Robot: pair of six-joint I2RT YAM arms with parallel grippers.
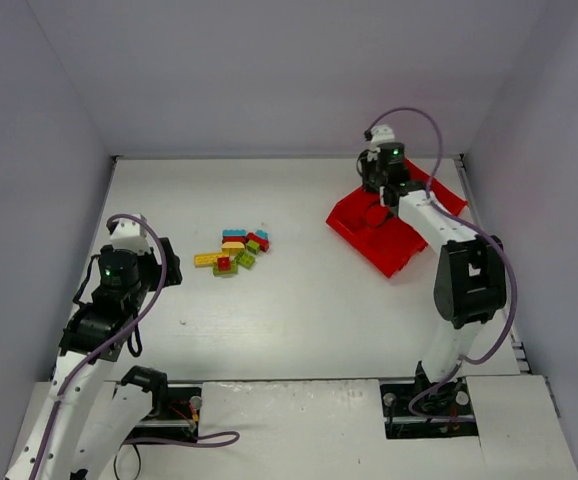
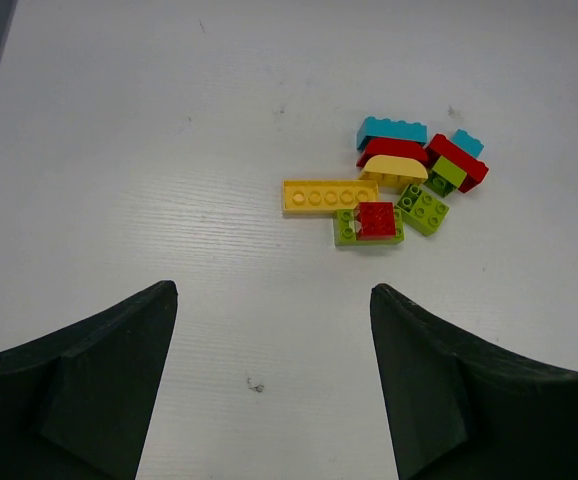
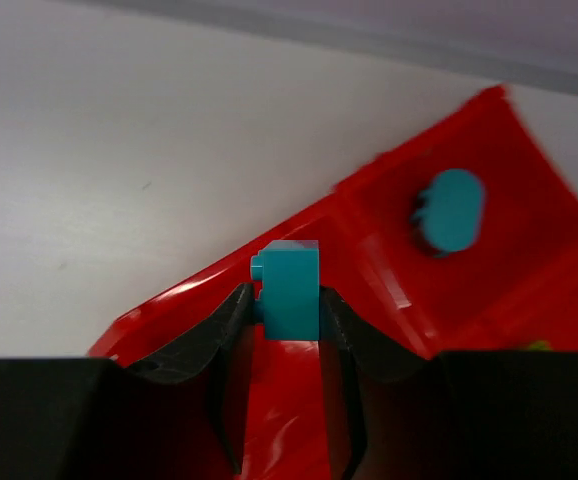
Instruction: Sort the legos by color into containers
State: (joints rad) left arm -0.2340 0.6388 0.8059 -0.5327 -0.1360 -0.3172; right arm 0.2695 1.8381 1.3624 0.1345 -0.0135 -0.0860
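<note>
The left gripper (image 2: 272, 300) hangs above the white worktop (image 1: 299, 320) on its left side, its jaws spread wide with nothing between them. Just ahead of it the legos (image 1: 234, 250) lie in one loose cluster. A long yellow plate (image 2: 329, 195) sits at the near left edge of the cluster, beside a small red brick (image 2: 376, 220) resting on a lime green one. More cyan, red and green pieces are crowded behind these.

Far to the right, the red tray (image 1: 394, 250) sits cornerwise on the worktop. The right gripper (image 3: 283, 305) is over the tray, its jaws clamped on a cyan brick (image 3: 291, 290), which is held short of a dividing wall. A blurred cyan piece (image 3: 451, 210), probably another brick, lies in the compartment beyond.
</note>
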